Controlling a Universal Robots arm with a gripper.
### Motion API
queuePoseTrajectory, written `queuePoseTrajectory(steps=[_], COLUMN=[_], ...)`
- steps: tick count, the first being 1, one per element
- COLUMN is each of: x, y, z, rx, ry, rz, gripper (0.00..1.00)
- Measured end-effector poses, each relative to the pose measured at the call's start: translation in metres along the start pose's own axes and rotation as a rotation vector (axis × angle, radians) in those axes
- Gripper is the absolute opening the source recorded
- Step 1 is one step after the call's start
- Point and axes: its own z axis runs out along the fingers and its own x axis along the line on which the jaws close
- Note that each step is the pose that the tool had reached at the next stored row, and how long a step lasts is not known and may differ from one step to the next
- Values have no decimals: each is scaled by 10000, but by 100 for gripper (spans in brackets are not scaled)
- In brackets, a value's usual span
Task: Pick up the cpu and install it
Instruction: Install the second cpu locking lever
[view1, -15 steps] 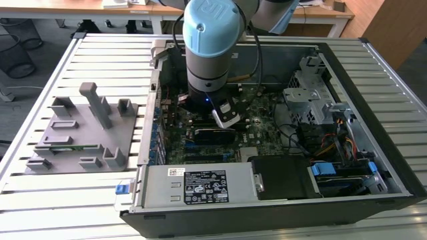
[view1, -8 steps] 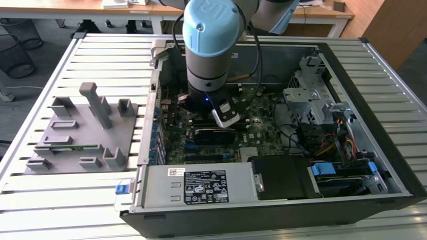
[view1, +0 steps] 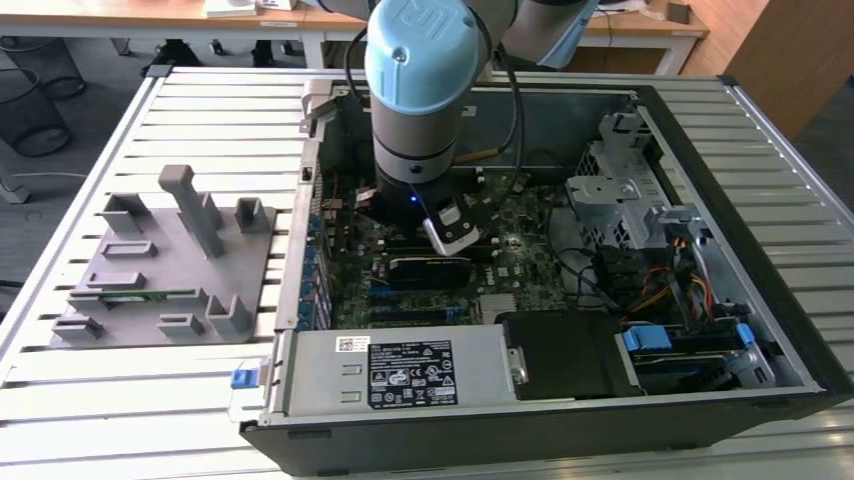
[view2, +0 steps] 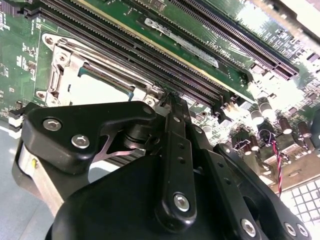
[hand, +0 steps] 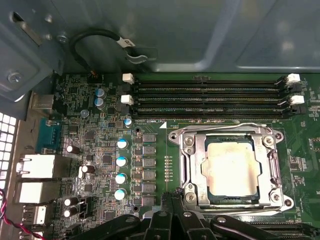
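The cpu (hand: 232, 167), a silver-grey square, lies flat in the motherboard socket, with the metal socket frame (hand: 187, 165) down around its edges. It shows again as a pale patch (view2: 97, 90) in the second wrist view. My gripper (hand: 172, 197) is shut, its black fingers (view2: 175, 150) pressed together with nothing between them. The tip (view2: 166, 96) hovers at a corner of the socket frame, next to a thin wire lever. I cannot tell whether it touches the lever. In the exterior view the arm (view1: 420, 100) reaches down into the open computer case (view1: 787, 330).
Several black memory slots (hand: 210, 95) run along one side of the socket, and capacitors (hand: 121, 160) stand on another. A grey plastic tray with blocks (view1: 147, 270) sits on the slatted table at the exterior view's left. A power supply (view1: 387, 370) and drive bays (view1: 681, 340) occupy the case.
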Motion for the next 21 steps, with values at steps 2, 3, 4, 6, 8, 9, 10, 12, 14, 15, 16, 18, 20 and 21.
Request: queuePoseTrajectory(steps=[2, 3, 4, 6, 8, 9, 10, 12, 14, 15, 16, 18, 20, 21], x=[1, 2, 2, 3, 4, 4, 5, 5, 5, 5, 5, 5, 6, 6], y=[0, 0, 0, 0, 1, 2, 4, 8, 13, 14, 16, 19, 22, 24], z=[1, 1, 1, 1, -2, -5, -11, -22, -37, -44, -50, -60, -74, -81], rx=[8, 15, 19, 20, 21, 21, 21, 16, 19, 21, 20, 20, 21, 19], ry=[-1, -2, -1, -2, -2, -1, -1, -3, -1, -1, -2, -1, -1, -2], rz=[0, 0, 0, 0, 0, 0, 0, 0, 0, 0, 0, 0, 0, 0], gripper=[11, 11, 11, 11, 11, 11, 11, 11, 11, 11, 11, 11, 11, 11])
